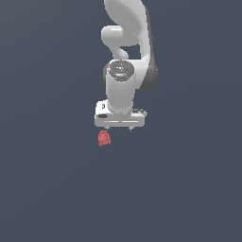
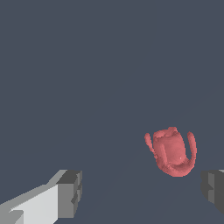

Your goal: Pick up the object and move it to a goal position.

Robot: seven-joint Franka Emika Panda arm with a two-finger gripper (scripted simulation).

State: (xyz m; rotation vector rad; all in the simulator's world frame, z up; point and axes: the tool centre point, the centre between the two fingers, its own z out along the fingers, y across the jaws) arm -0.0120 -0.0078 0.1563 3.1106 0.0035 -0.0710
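Note:
The object point(image 1: 104, 138) is a tiny red lumpy thing with a rounded top, lying on the dark grey floor just below the white gripper point(image 1: 119, 128) and toward the exterior view's left of it. In the wrist view the object point(image 2: 171, 151) shows as a red hollow shape with two side lobes. It lies ahead of the gripper point(image 2: 142, 192), nearer one grey fingertip point(image 2: 213, 189) than the other fingertip point(image 2: 70, 192). The jaws stand wide apart with nothing between them. The gripper does not touch the object.
The white arm point(image 1: 126, 42) rises behind the gripper toward the top of the exterior view. A plain dark grey floor point(image 1: 56, 189) surrounds everything.

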